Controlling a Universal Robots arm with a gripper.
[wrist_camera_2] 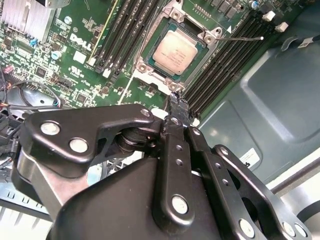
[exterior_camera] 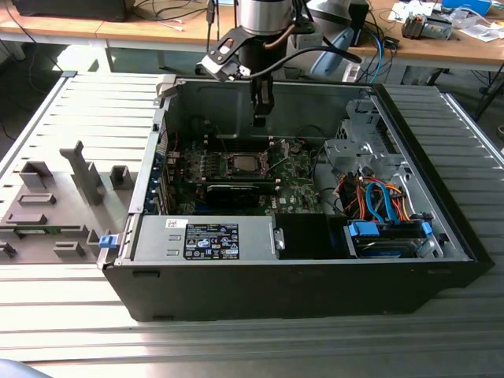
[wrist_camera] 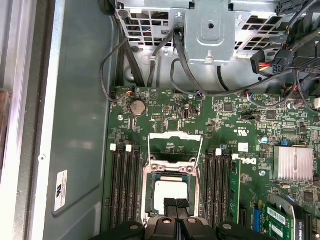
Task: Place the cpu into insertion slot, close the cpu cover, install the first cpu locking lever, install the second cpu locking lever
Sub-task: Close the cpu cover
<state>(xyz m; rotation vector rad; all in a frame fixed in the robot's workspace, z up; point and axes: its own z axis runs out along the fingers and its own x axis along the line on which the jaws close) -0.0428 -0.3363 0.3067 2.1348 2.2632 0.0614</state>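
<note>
The cpu point(wrist_camera_2: 174, 49), a small square chip with a silver top, lies flat in the insertion slot point(wrist_camera: 148, 192) on the green board; the chip point(wrist_camera: 172, 192) appears in both wrist views. The cpu cover point(wrist_camera: 175, 134) stands swung up at the slot's far edge, off the chip. A thin wire locking lever point(wrist_camera_2: 245, 38) sticks out over the memory slots. My gripper point(wrist_camera_2: 177, 102) hangs shut and empty above the slot's edge, clear of the board. In the exterior view my gripper point(exterior_camera: 261, 120) hovers inside the open computer case, above the slot point(exterior_camera: 240, 164).
Long black memory slots point(wrist_camera: 124, 185) flank the socket on both sides. A finned heat sink point(wrist_camera: 292, 162), a metal drive cage point(wrist_camera: 210, 25) and loose cables point(exterior_camera: 378, 197) crowd the case. The power supply point(exterior_camera: 205, 236) lies along the front wall. Grey fixtures point(exterior_camera: 47, 205) stand outside the case.
</note>
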